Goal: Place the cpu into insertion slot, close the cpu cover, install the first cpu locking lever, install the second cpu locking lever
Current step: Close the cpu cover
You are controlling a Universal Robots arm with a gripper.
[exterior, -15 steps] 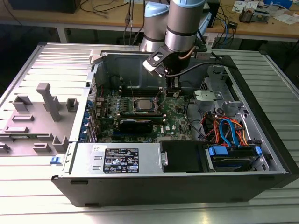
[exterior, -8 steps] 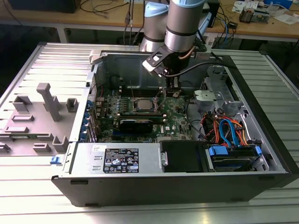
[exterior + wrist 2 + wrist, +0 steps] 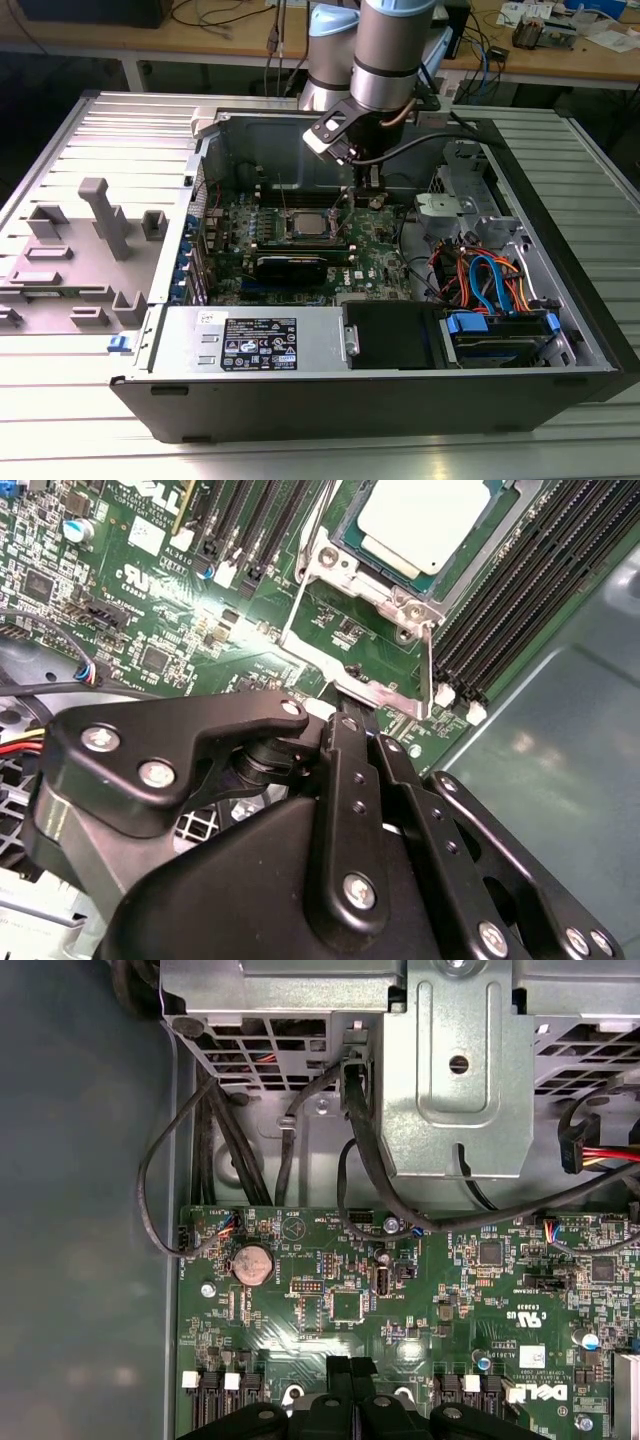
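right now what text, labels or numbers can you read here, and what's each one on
None can be quoted with confidence.
White label on the grey power supply box: print too small to read.
Green circuit board: white lettering and a small white sticker, too small to read.
cpu: no marks legible on its metal top.

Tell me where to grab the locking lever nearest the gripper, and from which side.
Likely the free end of the locking lever, the end nearest the gripper and farthest from the cpu. It's a thin straight rod, so come from above the board with the fingers closing across it, not along it.
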